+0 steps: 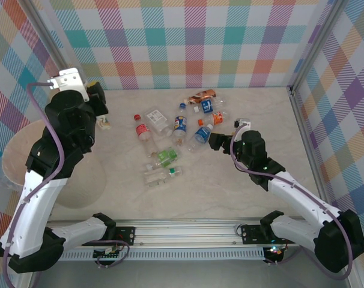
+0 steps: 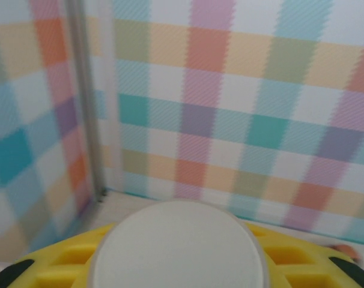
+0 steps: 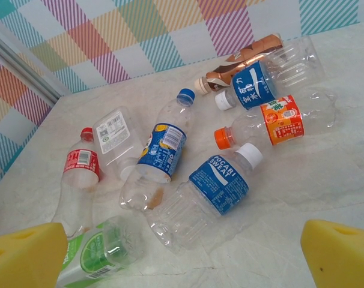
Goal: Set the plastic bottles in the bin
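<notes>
Overhead, the bin (image 1: 26, 162) stands at the left edge of the worktop (image 1: 230, 192), partly under the left arm (image 1: 41, 198). The left gripper (image 1: 103, 120) hangs just past the bin's far right rim, with a small pale bottle (image 1: 104, 125) in its fingers. The plastic bottles (image 1: 179, 123) lie scattered mid-worktop toward the far edge, well apart from the bin, and a green-labelled bottle (image 1: 166, 157) is among the nearest to the arms. The right gripper (image 1: 213, 141) hovers well above the worktop, just beside the Pocari bottle (image 1: 200, 135), on the right of the scatter

On the left wrist, yellow pads (image 2: 56, 264) close on the round pale end of that small bottle, seen end-on against the checked wall (image 2: 230, 120)

On the right wrist, the yellow fingertips (image 3: 26, 255) stand wide apart at the bottom corners, gripping nothing. Ahead lies the Pocari bottle, with a blue-capped bottle (image 3: 164, 150) touching its left, an orange-capped bottle (image 3: 278, 123) beyond it and a red-capped bottle (image 3: 80, 174) further left
</notes>
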### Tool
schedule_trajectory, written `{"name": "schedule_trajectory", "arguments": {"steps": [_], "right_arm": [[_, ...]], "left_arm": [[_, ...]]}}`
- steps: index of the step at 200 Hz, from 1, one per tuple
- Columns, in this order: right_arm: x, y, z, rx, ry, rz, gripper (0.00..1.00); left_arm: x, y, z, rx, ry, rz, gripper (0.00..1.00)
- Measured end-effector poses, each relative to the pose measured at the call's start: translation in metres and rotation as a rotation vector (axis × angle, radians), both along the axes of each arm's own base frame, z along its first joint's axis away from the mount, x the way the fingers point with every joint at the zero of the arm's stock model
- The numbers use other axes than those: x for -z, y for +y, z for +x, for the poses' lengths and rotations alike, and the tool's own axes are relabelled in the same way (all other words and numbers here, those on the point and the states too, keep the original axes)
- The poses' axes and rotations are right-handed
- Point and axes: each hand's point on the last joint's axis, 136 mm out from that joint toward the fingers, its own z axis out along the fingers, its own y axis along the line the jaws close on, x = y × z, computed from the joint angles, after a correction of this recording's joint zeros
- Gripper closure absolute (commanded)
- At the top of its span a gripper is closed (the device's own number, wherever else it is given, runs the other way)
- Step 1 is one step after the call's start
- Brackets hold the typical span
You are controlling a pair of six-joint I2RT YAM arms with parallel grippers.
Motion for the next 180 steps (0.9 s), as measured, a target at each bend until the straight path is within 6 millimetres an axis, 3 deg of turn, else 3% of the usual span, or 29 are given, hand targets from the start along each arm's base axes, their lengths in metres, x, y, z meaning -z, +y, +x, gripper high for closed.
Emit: {"name": "schedule_trajectory", "arguments": {"steps": [45, 99, 155, 180], "right_arm": [[0.011, 0.007, 0.003, -0.023, 0.031, -0.004, 0.00], [0.012, 0.010, 0.002, -0.042, 0.037, 0.000, 0.00], [0.006, 0.011, 0.001, -0.050, 0.044, -0.006, 0.00], [0.004, 0.009, -0.002, -0.050, 0.044, -0.007, 0.00]], "left_arm": [[0.016, 0.072, -0.006, -0.283, 0.086, 0.059, 0.61], [0.036, 0.140, -0.039, -0.581, 0.197, 0.094, 0.59], [0.102, 0.190, -0.057, -0.724, 0.402, 0.008, 0.57], [0.125, 0.198, -0.063, -0.742, 0.464, -0.044, 0.57]]}}
